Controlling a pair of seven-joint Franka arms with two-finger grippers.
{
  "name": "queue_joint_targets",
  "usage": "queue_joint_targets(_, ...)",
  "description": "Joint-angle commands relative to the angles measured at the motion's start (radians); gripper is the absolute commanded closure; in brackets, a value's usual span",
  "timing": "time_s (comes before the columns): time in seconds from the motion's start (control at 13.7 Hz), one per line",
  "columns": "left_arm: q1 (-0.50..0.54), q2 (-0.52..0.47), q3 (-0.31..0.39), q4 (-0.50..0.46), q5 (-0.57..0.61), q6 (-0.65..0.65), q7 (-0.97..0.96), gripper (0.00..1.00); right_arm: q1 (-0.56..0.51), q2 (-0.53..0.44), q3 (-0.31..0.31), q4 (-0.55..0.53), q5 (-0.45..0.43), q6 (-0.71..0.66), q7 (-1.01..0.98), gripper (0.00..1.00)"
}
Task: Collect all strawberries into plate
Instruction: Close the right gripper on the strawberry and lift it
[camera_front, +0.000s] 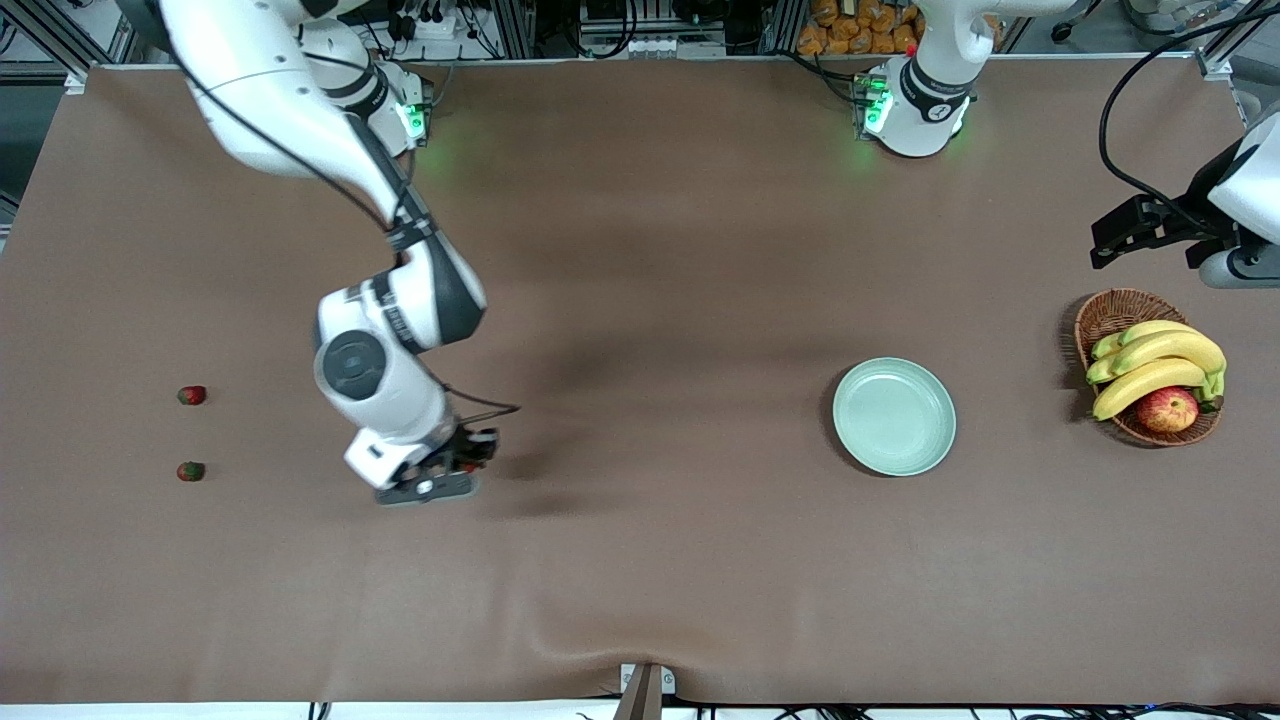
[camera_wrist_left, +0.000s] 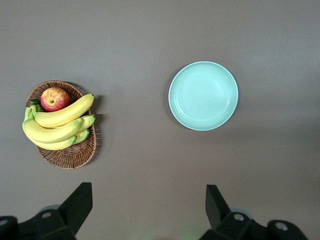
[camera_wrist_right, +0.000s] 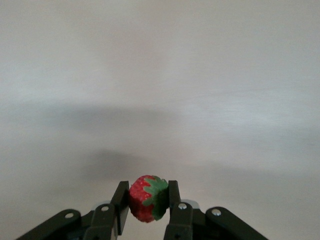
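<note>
My right gripper (camera_front: 470, 455) is shut on a red strawberry (camera_wrist_right: 146, 198) with a green cap, held between its fingers over the bare table toward the right arm's end. Two more strawberries lie on the table at that end: one (camera_front: 191, 395) and one nearer the front camera (camera_front: 190, 471). The pale mint-green plate (camera_front: 894, 416) sits toward the left arm's end and holds nothing; it also shows in the left wrist view (camera_wrist_left: 203, 95). My left gripper (camera_wrist_left: 149, 200) is open and empty, high over the table near the basket.
A brown wicker basket (camera_front: 1110, 315) with bananas (camera_front: 1155, 365) and a red-yellow apple (camera_front: 1167, 408) stands beside the plate at the left arm's end. It also shows in the left wrist view (camera_wrist_left: 70, 155). The brown cloth has a ridge at the table's front edge.
</note>
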Motion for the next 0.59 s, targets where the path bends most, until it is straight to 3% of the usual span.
queue_joint_targets(0.0,-0.002,0.018,-0.002,-0.004,-0.019,0.03,-0.013,0.0,0.077,0.042,-0.005,0.056,-0.003,-0.004,0.018,1.0)
queue_joint_targets(0.15,-0.002,0.038,-0.014,-0.005,-0.019,0.039,-0.032,0.0,0.138,0.068,-0.005,0.069,0.003,-0.003,0.088,1.0)
queue_joint_targets(0.51,-0.003,0.081,-0.046,-0.018,-0.009,0.07,-0.065,0.0,0.272,0.203,-0.005,0.23,0.009,0.043,0.355,1.0)
